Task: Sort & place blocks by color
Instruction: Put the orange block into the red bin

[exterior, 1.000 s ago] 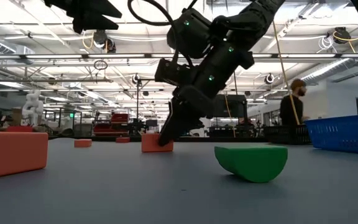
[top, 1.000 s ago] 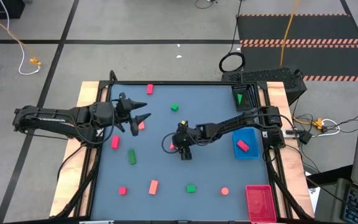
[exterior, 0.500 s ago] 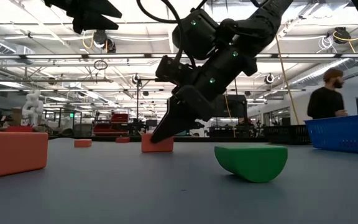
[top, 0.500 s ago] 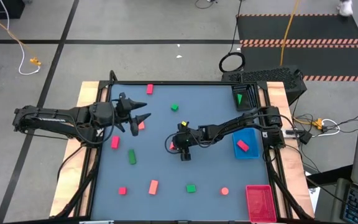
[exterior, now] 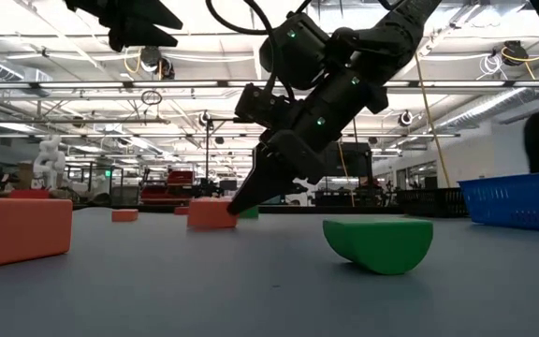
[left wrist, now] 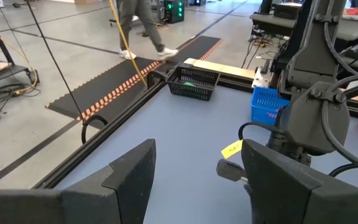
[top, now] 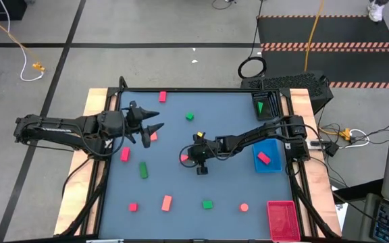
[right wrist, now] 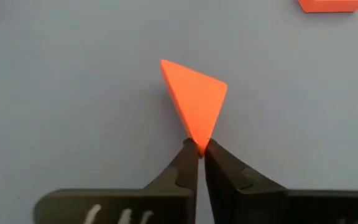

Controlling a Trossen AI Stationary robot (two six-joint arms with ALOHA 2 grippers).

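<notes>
A salmon wedge block (right wrist: pixel 194 96) lies flat on the blue table near its middle, also seen in the high view (top: pixel 184 157) and the low view (exterior: pixel 211 213). My right gripper (right wrist: pixel 197 149) slants down to it from the table's right, shut, its tips at the wedge's pointed corner. My left gripper (top: pixel 155 129) hangs open above the table's left part, nothing between its fingers (left wrist: pixel 132 171). Other red, salmon and green blocks lie scattered: a green bar (top: pixel 144 170), a red block (top: pixel 125 154) and a round salmon one (top: pixel 244 207). My right gripper's shut fingertips (right wrist: pixel 188 152) meet the wedge's pointed corner (right wrist: pixel 197 140), the one toward the table's right. The fingers slant down from the table's right. Whether the corner is nipped between the tips or only touched, I cannot tell. The wedge rests flat on the table.
A blue tray (top: pixel 274 166) with a red block (top: pixel 263 158) stands at the right. A black tray (top: pixel 267 101) stands at the far right and a red tray (top: pixel 282 219) at the near right. A green half-round block (exterior: pixel 378 243) lies close to the low camera. A person passes beyond the table.
My right gripper has shut at the wedge. As the fingers closed, the wedge slid a little along the table toward its left edge, staying flat on the table.
</notes>
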